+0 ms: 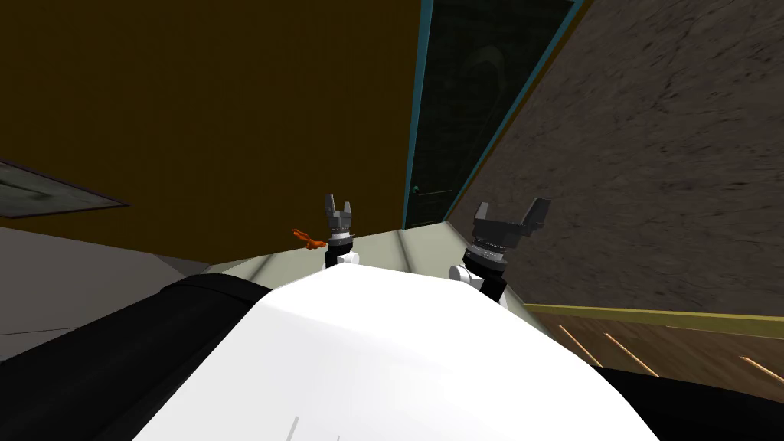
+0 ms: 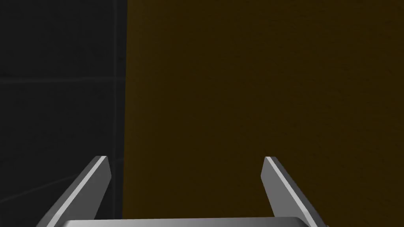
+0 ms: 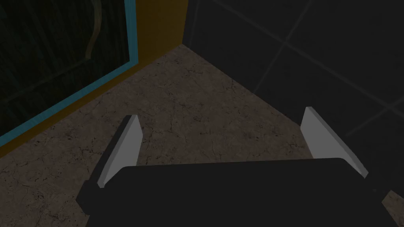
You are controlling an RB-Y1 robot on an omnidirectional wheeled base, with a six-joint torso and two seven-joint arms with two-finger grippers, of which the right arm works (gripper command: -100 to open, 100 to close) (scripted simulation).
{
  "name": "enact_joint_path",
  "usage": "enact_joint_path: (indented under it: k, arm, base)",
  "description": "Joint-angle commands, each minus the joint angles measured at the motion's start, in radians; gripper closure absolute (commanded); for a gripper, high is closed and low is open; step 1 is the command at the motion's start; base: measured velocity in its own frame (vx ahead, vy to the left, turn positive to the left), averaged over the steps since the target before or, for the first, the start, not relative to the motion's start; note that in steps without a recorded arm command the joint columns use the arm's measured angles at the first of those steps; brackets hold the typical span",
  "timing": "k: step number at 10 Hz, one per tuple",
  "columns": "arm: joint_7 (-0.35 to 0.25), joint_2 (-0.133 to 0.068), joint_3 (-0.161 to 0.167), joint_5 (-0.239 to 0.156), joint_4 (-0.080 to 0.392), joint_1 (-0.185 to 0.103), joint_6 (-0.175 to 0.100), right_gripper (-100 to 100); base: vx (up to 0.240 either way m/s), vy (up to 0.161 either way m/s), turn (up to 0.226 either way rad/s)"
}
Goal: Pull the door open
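A dark door (image 1: 475, 99) in a teal frame stands ahead at the end of a narrow passage, and it looks shut. A small round knob (image 1: 414, 188) sits low on its left edge. My left gripper (image 1: 338, 208) is raised in front of the ochre wall, left of the door and well short of it. Its fingers are open in the left wrist view (image 2: 183, 157), with nothing between them. My right gripper (image 1: 511, 210) hovers by the mottled wall, right of the door. It is open (image 3: 221, 112) and empty; the door (image 3: 59, 47) lies off to its side.
An ochre wall (image 1: 230, 115) runs along the left and a mottled grey-brown wall (image 1: 651, 153) along the right, with a pale floor strip (image 1: 383, 245) between them. A small orange object (image 1: 306, 238) lies by the left gripper. Wooden flooring (image 1: 651, 352) shows at the lower right.
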Motion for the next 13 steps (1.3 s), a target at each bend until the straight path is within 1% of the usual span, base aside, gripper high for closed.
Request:
enact_joint_path:
  k: [1, 4, 7, 10, 11, 13]
  arm:
    - [0.0, -0.008, -0.003, -0.002, 0.03, -0.011, -0.002, -100]
    - [0.0, -0.022, -0.009, -0.005, 0.089, -0.032, -0.005, -100]
    - [-0.001, -0.043, -0.018, -0.011, 0.176, -0.063, -0.01, -100]
    - [-0.001, -0.068, -0.029, -0.017, 0.272, -0.102, -0.016, -100]
    - [-0.001, -0.068, -0.029, -0.017, 0.284, -0.102, -0.016, -100]
    - [-0.001, -0.087, -0.038, -0.022, 0.352, -0.132, -0.021, -100]
  base:
    - [0.023, -0.012, 0.089]
    - [0.061, -0.019, 0.099]
    - [0.062, -0.032, 0.122]
    - [0.082, -0.036, 0.15]
    - [0.056, -0.031, 0.046]
    - [0.057, -0.039, 0.149]
